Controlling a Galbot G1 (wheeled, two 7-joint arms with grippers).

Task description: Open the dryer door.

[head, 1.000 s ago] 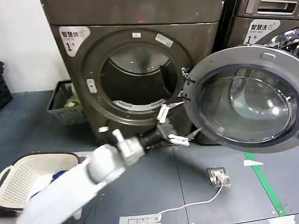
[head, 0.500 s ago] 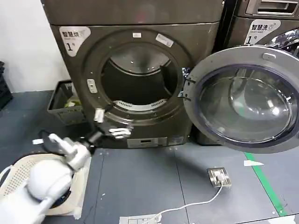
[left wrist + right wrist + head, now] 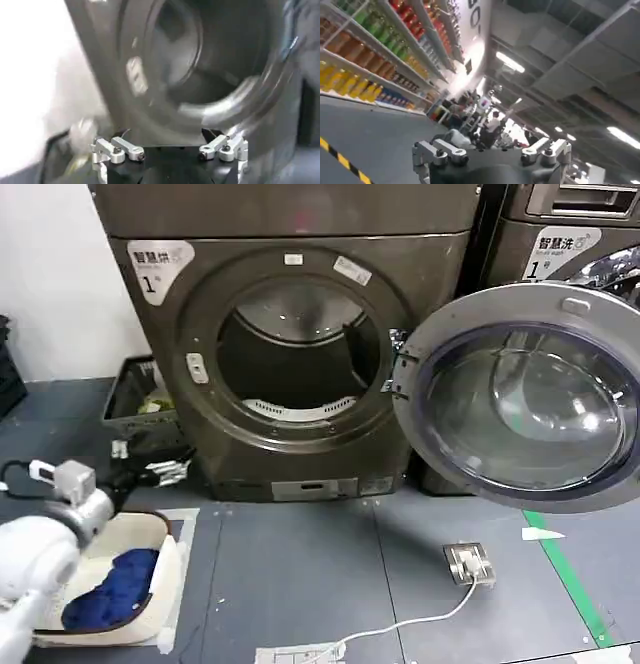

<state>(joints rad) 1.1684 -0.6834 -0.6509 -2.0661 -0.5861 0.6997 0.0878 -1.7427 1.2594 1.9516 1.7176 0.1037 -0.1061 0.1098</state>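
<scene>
The dryer (image 3: pixel 300 214), dark bronze-grey with a white "1" badge (image 3: pixel 153 266), stands straight ahead with its round drum mouth (image 3: pixel 295 354) uncovered. The dryer door (image 3: pixel 520 399) is swung wide to the right on its hinge and shows its grey back and dark glass. My left gripper (image 3: pixel 148 462) hangs low at the left, level with the dryer's bottom corner. It is open, holds nothing and touches nothing. In the left wrist view the drum mouth (image 3: pixel 200 55) lies ahead, blurred. My right gripper (image 3: pixel 489 150) is open and faces shop shelves and a ceiling.
A white laundry basket (image 3: pixel 150 539) with blue cloth (image 3: pixel 105 589) sits on the floor at the lower left. A dark crate (image 3: pixel 135 399) stands beside the dryer's left side. A second machine (image 3: pixel 570 224) is behind the door. A small box with a white cable (image 3: pixel 468 562) and green floor tape (image 3: pixel 570 574) lie lower right.
My left arm has swept from near the door's hinge down and to the left, away from the dryer, uncovering the basket with blue cloth. The door has not moved.
</scene>
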